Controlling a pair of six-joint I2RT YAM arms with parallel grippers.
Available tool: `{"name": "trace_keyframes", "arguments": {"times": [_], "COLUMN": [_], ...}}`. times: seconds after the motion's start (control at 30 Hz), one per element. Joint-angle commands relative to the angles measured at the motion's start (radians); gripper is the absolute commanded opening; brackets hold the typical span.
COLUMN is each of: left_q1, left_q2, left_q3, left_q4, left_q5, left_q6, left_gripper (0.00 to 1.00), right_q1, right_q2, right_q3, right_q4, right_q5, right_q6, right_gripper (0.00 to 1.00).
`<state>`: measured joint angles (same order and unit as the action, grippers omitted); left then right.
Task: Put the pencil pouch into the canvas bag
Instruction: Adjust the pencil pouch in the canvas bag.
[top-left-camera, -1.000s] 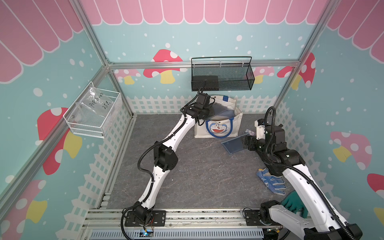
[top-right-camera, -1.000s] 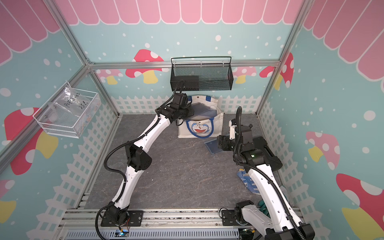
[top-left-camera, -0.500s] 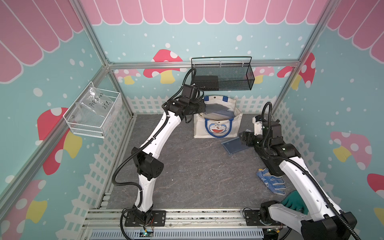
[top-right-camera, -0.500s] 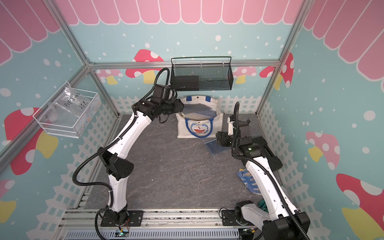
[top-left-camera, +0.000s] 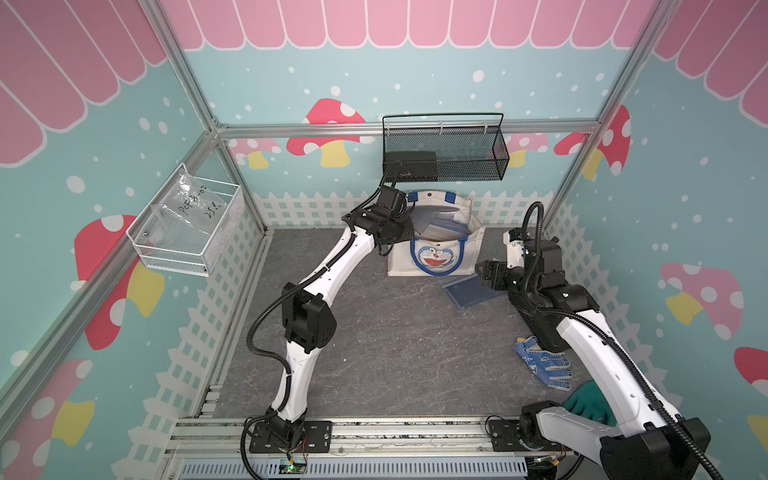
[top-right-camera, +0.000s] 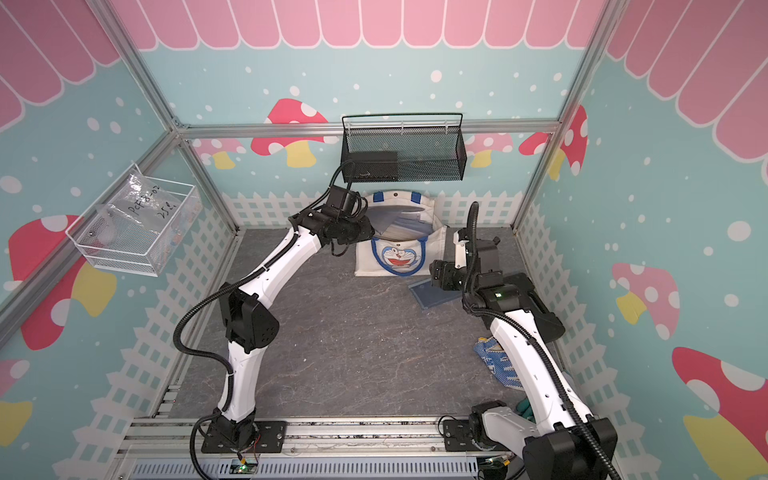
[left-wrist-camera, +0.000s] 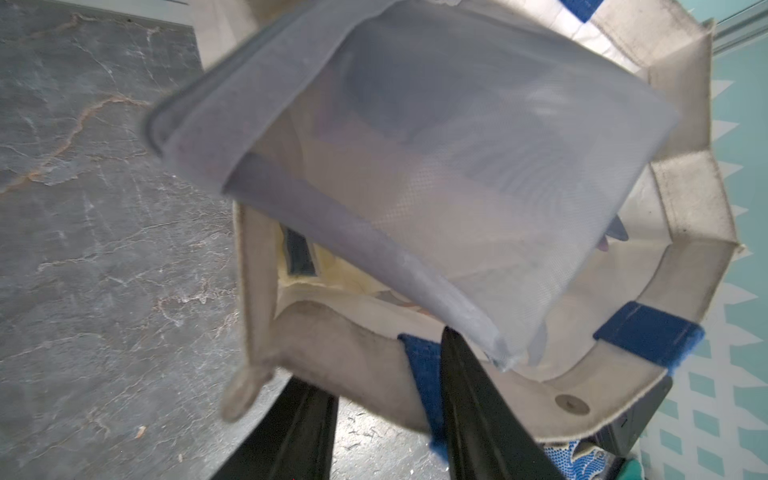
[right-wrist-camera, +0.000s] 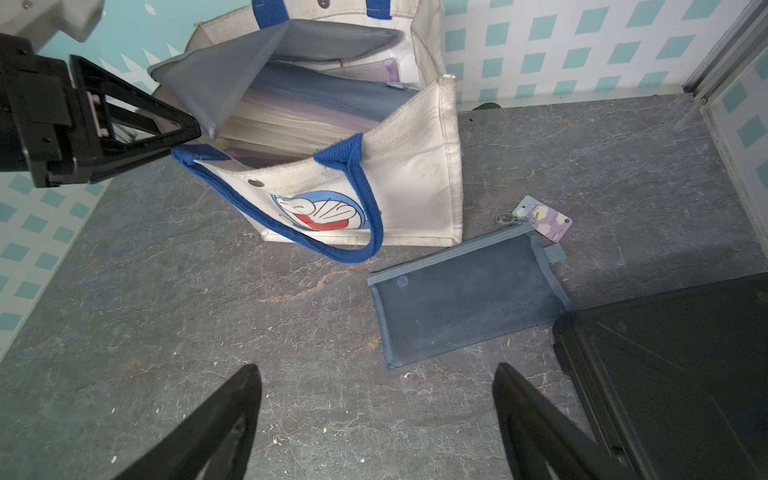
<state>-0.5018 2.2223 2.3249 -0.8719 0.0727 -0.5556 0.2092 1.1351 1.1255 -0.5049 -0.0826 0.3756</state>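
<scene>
Hovering with fingers spread wide, the right hand (right-wrist-camera: 376, 419) holds nothing above the blue pencil pouch (right-wrist-camera: 469, 297).

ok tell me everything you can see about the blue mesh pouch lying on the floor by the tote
The blue mesh pouch is a flat, see-through rectangle with a stitched border, a zip along one long edge, and a ring with a pastel tag. It lies flat on the grey floor beside the canvas bag, apparently not touching it. Neither gripper holds it.
</scene>
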Motion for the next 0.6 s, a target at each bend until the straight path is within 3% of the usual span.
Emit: {"name": "trace_keyframes", "arguments": {"times": [0.0,0.13,0.47,0.57], "left_q1": [-0.007,-0.015,-0.009,-0.006], "left_q2": [0.011,-0.002,-0.056,-0.039], "left_q3": [0.059,0.053,0.043,0.114], "left_q4": [0.028,0.028,0.009,-0.052], "left_q5": [0.029,0.033,0.113,0.164], "left_q6": [-0.001,0.014,0.029,0.033], "left_gripper": [0.26,0.15,0.01,0.05], "right_q1": [-0.005,-0.004,-0.007,-0.008], "right_q2": [-0.030,-0.037,-0.029,-0.034], "right_q3": [0.024,0.016,0.017,0.006], "right_q4": [-0.014,-0.020,-0.013,-0.004], "right_q5": [0.008,0.009,0.023,0.023], "right_q6": [-0.003,0.001,-0.001,-0.001], "right_gripper": [0.89,0.89,0.89,0.89]}}
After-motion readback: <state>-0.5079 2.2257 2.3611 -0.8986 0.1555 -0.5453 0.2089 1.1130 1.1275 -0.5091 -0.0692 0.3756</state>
